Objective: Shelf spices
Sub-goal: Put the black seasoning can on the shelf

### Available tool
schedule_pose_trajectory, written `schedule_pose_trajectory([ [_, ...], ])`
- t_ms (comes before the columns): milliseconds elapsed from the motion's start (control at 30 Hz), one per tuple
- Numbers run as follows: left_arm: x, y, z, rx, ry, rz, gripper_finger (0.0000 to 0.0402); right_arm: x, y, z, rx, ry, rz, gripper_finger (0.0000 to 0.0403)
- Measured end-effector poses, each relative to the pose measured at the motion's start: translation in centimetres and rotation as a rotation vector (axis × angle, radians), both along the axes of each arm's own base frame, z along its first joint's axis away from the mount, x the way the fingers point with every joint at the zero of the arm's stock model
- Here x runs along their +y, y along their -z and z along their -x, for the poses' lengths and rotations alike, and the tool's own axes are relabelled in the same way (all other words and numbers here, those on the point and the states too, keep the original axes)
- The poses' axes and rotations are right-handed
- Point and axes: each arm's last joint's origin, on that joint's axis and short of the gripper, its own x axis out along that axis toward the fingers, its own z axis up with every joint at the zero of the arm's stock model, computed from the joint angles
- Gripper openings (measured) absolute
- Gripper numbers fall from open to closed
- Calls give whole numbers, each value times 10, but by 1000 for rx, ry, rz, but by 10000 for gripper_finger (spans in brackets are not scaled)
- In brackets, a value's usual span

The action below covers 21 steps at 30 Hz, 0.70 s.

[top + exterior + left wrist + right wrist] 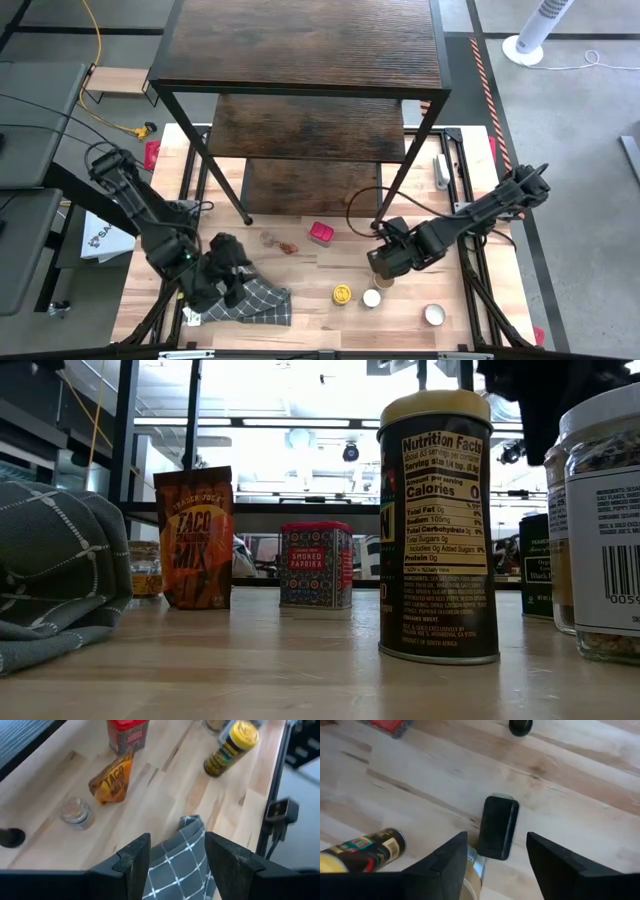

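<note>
The shelf (310, 60) stands at the table's far side. In front of it stand a red tin (321, 233), an orange taco pouch (112, 780), a small clear jar (76, 812), a yellow-lidded bottle (343, 294) and a white-lidded jar (371, 298). My right gripper (495, 855) points down, open, over a black-lidded bottle (497, 827); its fingers stand either side of the lid, apart from it. My left gripper (172, 860) is open above the grey checked cloth (190, 850) at the near left; whether it touches the cloth, I cannot tell.
A second white-lidded jar (434, 315) stands near the front right. A tan-filled jar (470, 870) stands close beside the black-lidded bottle. The shelf's black feet (248, 218) (376, 226) rest on the table behind the spices. Bare wood lies between the cloth and the yellow-lidded bottle.
</note>
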Motion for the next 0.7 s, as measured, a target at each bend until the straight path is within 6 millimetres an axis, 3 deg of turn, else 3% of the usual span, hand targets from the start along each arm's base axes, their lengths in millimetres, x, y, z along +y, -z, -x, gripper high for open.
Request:
schedule_pose_trajectory([
  [200, -3, 7, 2, -33, -71, 65, 184, -5, 20, -19, 50, 55, -40, 225],
  [367, -3, 7, 2, -44, -88, 71, 184, -7, 35, -21, 148, 40, -22, 227],
  [700, -2, 7, 1, -54, -140, 114, 184, -8, 37, -23, 143, 8, 11, 227],
])
